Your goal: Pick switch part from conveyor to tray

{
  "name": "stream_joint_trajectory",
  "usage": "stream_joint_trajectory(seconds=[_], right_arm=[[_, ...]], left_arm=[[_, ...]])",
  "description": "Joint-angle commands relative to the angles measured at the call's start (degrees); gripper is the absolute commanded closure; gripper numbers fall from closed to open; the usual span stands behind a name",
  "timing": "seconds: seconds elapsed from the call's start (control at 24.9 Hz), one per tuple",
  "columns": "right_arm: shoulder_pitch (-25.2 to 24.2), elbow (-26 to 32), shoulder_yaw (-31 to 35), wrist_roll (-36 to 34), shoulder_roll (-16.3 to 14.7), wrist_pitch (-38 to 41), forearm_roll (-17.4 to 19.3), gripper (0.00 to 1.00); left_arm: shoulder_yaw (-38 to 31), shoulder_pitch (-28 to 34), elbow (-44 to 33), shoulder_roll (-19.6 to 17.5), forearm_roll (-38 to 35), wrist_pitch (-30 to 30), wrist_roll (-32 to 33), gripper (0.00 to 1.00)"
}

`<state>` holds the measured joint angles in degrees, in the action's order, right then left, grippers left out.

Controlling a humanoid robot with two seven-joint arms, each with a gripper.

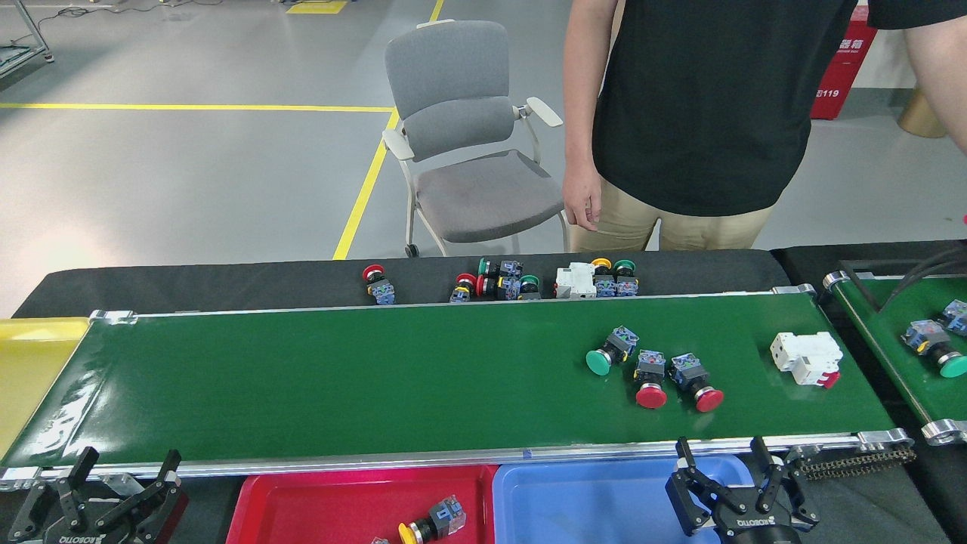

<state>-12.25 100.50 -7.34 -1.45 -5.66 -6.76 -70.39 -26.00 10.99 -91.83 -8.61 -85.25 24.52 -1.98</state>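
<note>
On the dark-green conveyor (340,385), right of centre, lie a green-capped switch part (609,353) and two red-capped ones (650,377) (695,381), with a white block part (807,358) farther right. Below the belt's near rail sit a red tray (302,506) holding a yellow-capped switch part (429,523) and a blue tray (589,502). My right gripper (725,461) stands open over the blue tray's right end, just below the rail and apart from the parts. At the lower left corner my left gripper (125,476) is open and holds nothing.
A yellow tray (30,363) sits at the belt's left end. Several switch parts (521,281) line the black cloth behind the belt. A second, narrower green belt (891,332) at the right carries more parts. A person (680,113) and a grey chair (461,143) stand beyond.
</note>
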Motion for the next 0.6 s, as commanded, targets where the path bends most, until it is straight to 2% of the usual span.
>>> stream_joint_trajectory(seconds=[0.0, 0.2, 0.56], right_arm=[[1.5, 0.3, 0.1, 0.1, 1.5, -1.9, -1.3, 0.01], [9.9, -8.6, -3.3, 2.2, 7.2, -6.5, -6.3, 0.01], [21.6, -23.2, -7.9, 2.3, 9.7, -14.5, -7.1, 0.01]], left_arm=[[0.2, -0.8, -0.6, -0.3, 0.3, 0.0, -0.2, 0.00], [1.8, -1.6, -0.5, -0.2, 0.0, 0.2, -0.1, 0.00], [4.2, -3.2, -0.4, -0.5, -0.2, 0.4, -0.1, 0.00]])
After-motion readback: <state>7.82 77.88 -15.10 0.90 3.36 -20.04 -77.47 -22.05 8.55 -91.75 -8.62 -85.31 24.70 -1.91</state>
